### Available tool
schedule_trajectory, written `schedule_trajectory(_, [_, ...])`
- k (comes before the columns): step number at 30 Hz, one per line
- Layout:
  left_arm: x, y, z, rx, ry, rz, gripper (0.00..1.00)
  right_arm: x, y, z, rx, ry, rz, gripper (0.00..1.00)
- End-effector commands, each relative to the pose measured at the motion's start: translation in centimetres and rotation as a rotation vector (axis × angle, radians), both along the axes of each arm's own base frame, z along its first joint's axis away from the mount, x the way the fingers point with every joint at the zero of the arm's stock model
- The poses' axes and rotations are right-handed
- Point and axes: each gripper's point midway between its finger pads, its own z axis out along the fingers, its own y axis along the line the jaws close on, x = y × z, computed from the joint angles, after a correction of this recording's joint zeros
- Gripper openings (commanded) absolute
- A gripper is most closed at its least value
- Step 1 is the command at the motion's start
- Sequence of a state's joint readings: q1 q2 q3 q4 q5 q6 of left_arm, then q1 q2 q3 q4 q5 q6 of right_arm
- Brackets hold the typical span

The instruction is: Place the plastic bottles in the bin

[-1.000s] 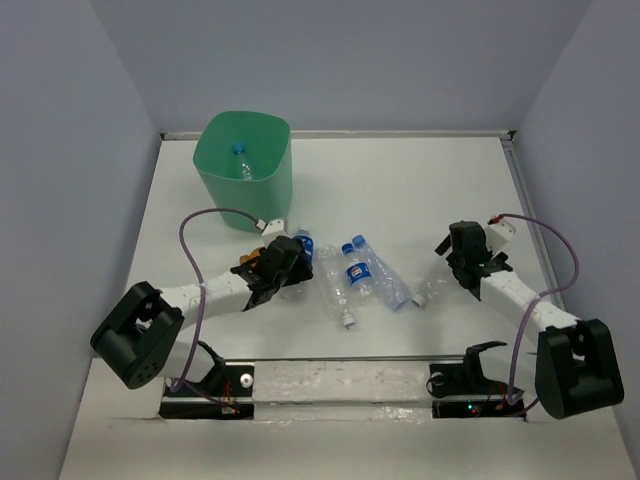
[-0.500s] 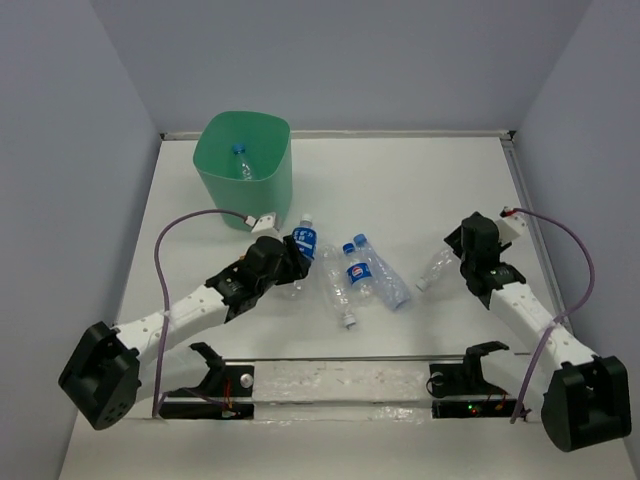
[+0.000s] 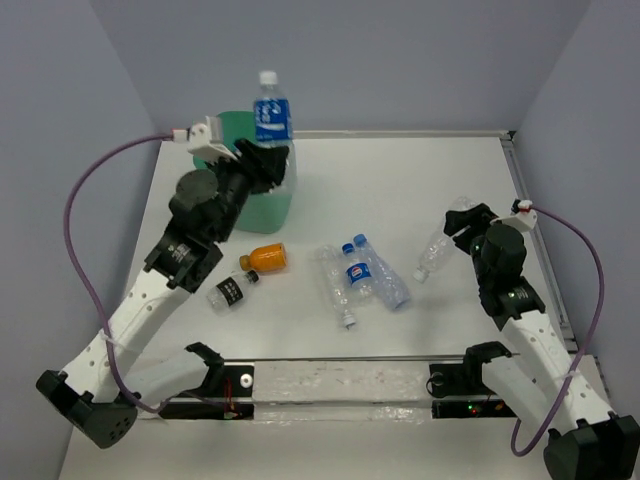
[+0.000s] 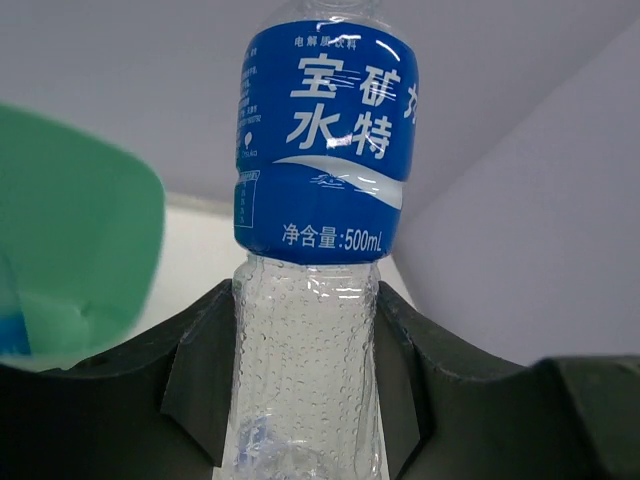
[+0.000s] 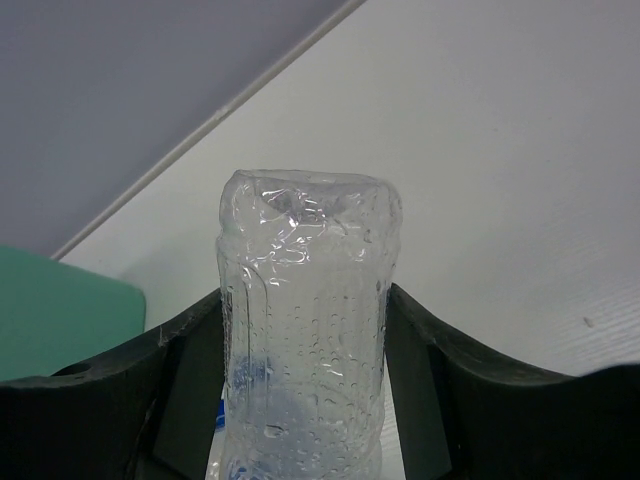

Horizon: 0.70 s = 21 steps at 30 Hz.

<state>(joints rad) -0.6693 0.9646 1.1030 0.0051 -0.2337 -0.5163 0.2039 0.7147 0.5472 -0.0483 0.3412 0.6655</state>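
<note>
Plastic bottles (image 3: pixel 358 280) lie loose nearest me; my right pincer (image 5: pixel 305 330) clenches a clear bottle (image 5: pixel 305 260) aloft. Farther off, my left pincer (image 4: pixel 305 345) grips the blue-labelled bottle (image 4: pixel 325 150) upright near the bin (image 3: pixel 268 205); I should centre it over the mouth before releasing.

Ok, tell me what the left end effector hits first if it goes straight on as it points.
Probably the grey wall. The left end effector, shut on a blue-labelled water bottle, aims past the mint-green bin, which lies to one side. Depth is unclear.
</note>
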Motion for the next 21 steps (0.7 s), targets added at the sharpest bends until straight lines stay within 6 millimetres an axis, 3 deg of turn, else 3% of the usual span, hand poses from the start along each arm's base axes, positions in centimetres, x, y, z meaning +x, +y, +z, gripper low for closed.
schedule_trajectory(1, [5.8,6.0,6.4,-0.072,-0.158,0.177,0.41,0.3,3.5,4.5,0.024,-0.138,0.181,0.49])
schedule_trajectory(2, [6.7,7.2,7.4,-0.092,-0.188,0.23,0.41,0.2,4.2,4.6,0.027,-0.145,0.21,0.49])
schedule_trajectory(3, [8.9,8.9,6.6,-0.065,-0.167,0.323,0.41,0.0,4.7,4.9,0.018,-0.154,0.235,0.49])
schedule_trajectory(4, [9.4,9.7,8.4,-0.058,-0.203,0.372,0.41,-0.2,5.0,5.2,0.013,-0.163,0.248,0.49])
schedule_trajectory(5, [10.2,10.5,8.7,0.005,-0.217,0.421,0.41,-0.4,5.6,5.3,0.009,-0.164,0.271,0.49])
schedule_trajectory(6, [12.0,11.2,7.7,0.048,-0.197,0.48,0.41,-0.5,5.9,5.6,0.001,-0.173,0.286,0.49])
schedule_trajectory(8, [13.2,12.5,8.3,0.078,-0.228,0.542,0.41,-0.9,6.5,6.2,-0.001,-0.192,0.31,0.49])
schedule_trajectory(10, [14.6,13.2,6.3,0.144,-0.213,0.575,0.41,-1.2,7.3,6.5,-0.01,-0.203,0.341,0.49])
schedule_trajectory(11, [14.8,13.3,6.3,0.147,-0.234,0.582,0.41,-1.2,7.3,6.9,-0.013,-0.212,0.343,0.49])
schedule_trajectory(16, [16.2,14.3,2.1,0.213,-0.193,0.64,0.43,-1.5,9.5,7.9,-0.012,-0.238,0.418,0.49])
schedule_trajectory(18, [16.4,15.0,-0.5,0.248,-0.163,0.659,0.43,-1.6,10.7,8.8,-0.011,-0.257,0.453,0.49])
schedule_trajectory(21, [16.4,15.3,-1.4,0.263,-0.167,0.674,0.47,-1.5,11.9,9.7,-0.012,-0.278,0.478,0.49])
